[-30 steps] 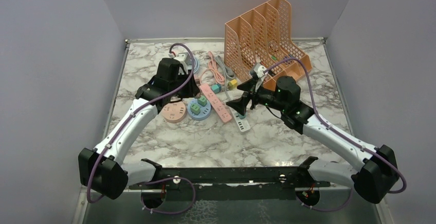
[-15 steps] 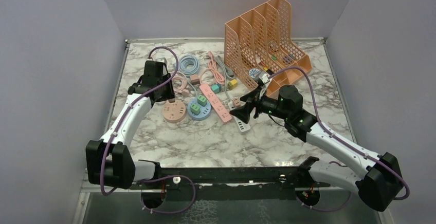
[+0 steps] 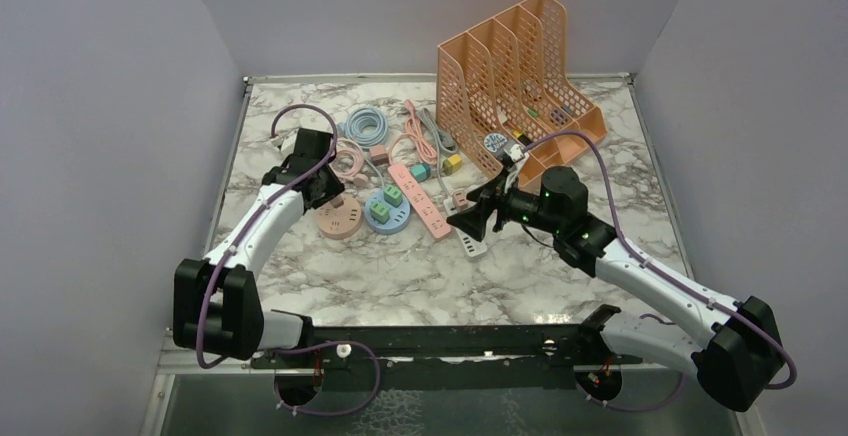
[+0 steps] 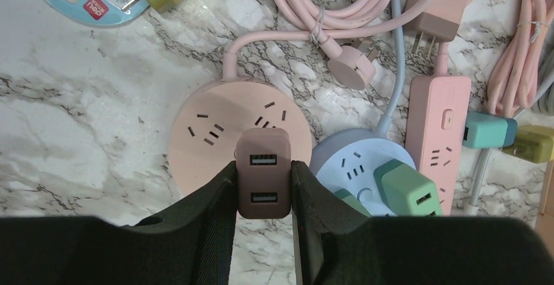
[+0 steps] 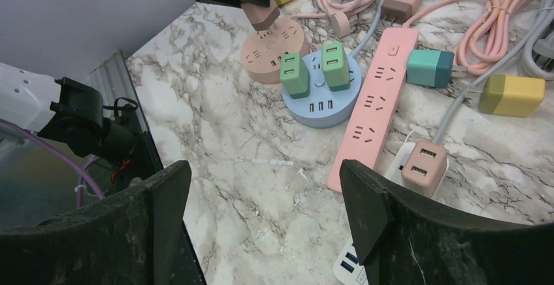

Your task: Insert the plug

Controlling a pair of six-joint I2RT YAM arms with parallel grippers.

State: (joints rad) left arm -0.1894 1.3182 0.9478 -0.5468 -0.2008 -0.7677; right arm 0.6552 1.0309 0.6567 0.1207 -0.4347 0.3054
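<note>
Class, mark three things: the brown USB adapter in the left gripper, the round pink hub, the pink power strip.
brown USB adapter [image 4: 263, 179], left wrist view, between its ports.
round pink hub [image 4: 196, 151], left wrist view, left top face.
pink power strip [image 5: 372, 118], right wrist view, top middle.

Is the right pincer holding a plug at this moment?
No, the right pincer stands wide open in its own wrist view and grips nothing.
</note>
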